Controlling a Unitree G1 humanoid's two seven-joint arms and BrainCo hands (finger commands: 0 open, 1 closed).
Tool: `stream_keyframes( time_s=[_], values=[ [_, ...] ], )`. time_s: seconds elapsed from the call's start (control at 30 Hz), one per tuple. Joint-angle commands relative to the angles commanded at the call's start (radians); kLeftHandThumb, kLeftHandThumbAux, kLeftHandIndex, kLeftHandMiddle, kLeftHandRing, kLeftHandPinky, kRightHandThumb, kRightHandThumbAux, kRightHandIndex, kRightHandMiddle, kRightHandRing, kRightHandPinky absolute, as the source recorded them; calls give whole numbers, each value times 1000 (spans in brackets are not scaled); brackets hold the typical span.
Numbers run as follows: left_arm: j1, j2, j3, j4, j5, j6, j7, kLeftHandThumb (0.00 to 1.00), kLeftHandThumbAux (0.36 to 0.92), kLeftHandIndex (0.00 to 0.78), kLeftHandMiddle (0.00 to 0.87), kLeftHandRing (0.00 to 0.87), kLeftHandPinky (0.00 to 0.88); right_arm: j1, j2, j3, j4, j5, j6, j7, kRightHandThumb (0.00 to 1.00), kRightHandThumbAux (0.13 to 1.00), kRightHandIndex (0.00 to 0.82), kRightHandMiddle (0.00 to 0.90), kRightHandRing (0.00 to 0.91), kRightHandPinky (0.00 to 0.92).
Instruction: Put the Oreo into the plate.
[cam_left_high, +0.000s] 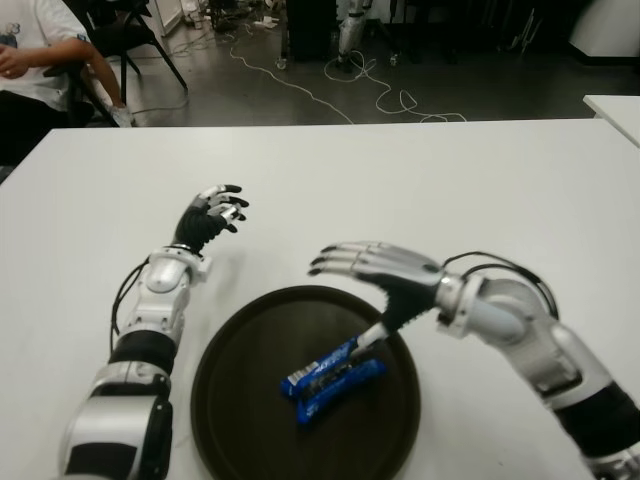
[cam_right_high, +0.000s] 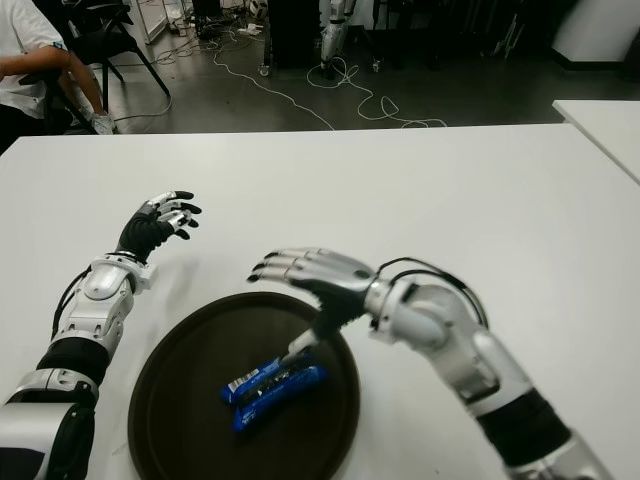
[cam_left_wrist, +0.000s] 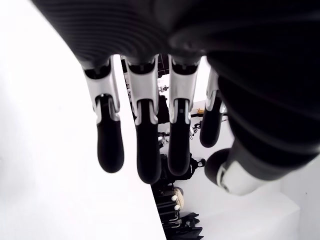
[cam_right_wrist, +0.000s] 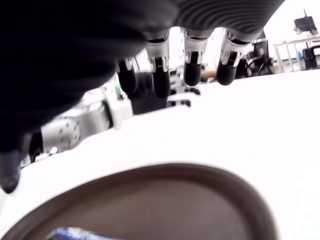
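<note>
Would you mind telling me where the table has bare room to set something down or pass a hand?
The white table is bare across its far half, beyond both hands, and at far right. A narrower strip runs between the left hand and the dark plate. It is crowded over the plate, where the open right hand hovers above the Oreo pack lying inside.

White flat worktop (cam_left_high: 400, 180); dark grey floor (cam_left_high: 480, 90) beyond carried loose white cables (cam_left_high: 380, 95); seated person in white shirt (cam_left_high: 30, 60) at far left.

No lettering could be read: the blue Oreo pack (cam_left_high: 332, 378) in the dark plate (cam_left_high: 240, 420) showed only small white marks, illegible.
</note>
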Motion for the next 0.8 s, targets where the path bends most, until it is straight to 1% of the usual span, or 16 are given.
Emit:
stream_keyframes(
  time_s=[0.07,0.1,0.2,0.23,0.27,0.3,0.33,0.37,0.4,0.43,0.5,0.53,0.6,0.7,0.77,0.8],
  values=[
    [-2,1,0,4,1,-1,0,130,684,281,392,433,491,-15,-22,-31,-9,47,9,32,0,436,0,0,0,0],
    [-5,1,-1,7,3,-2,1,129,684,282,393,434,492,-25,-23,-44,-9,69,19,40,0,432,0,0,0,0],
    [-10,5,-3,16,7,-4,2,114,689,288,399,440,497,-44,8,-63,62,99,2,-3,0,442,0,7,0,0],
    [-11,6,-3,18,8,-5,2,112,689,289,400,440,498,-51,31,-74,141,105,-38,-48,0,443,0,8,0,0],
    [-12,6,-4,22,9,-7,0,108,688,291,402,442,499,-66,76,-96,285,116,-102,-130,0,463,8,36,22,20],
    [-14,8,-4,25,9,-9,-1,102,686,293,404,444,497,-79,109,-110,394,123,-151,-192,0,503,41,86,70,68],
    [-14,8,-4,27,9,-10,-2,98,685,295,405,445,496,-89,129,-119,465,127,-185,-232,0,529,62,118,101,99],
    [-14,9,-4,29,9,-12,-4,97,684,295,406,445,495,-118,162,-145,597,133,-232,-309,0,538,70,129,112,110],
    [-13,9,-3,30,8,-14,-6,94,677,295,406,446,500,-145,188,-164,716,128,-269,-387,0,591,120,187,174,182],
    [-12,9,-2,30,7,-15,-7,94,674,291,402,443,497,-165,206,-176,802,123,-296,-443,1,639,174,241,230,242],
    [-10,9,-2,29,8,-16,-6,95,670,287,399,440,494,-184,222,-184,902,113,-324,-511,3,681,221,288,279,295],
    [-9,8,-2,28,8,-16,-4,97,671,285,397,438,492,-189,233,-192,950,117,-318,-542,10,695,242,308,298,313],
    [-7,6,-2,26,8,-15,-4,110,677,280,392,431,488,-202,256,-212,1026,138,-296,-580,42,735,319,378,370,378],
    [-3,4,-1,22,5,-12,-8,124,688,274,386,423,478,-236,290,-249,1116,191,-238,-589,76,759,383,439,436,437],
    [1,1,-1,14,2,-10,-11,138,690,267,382,418,472,-284,314,-347,1198,317,-126,-506,79,745,386,447,462,472],
    [3,-1,0,10,0,-9,-11,146,690,263,380,416,470,-304,319,-397,1225,379,-73,-466,77,734,383,447,472,489]
  ],
)
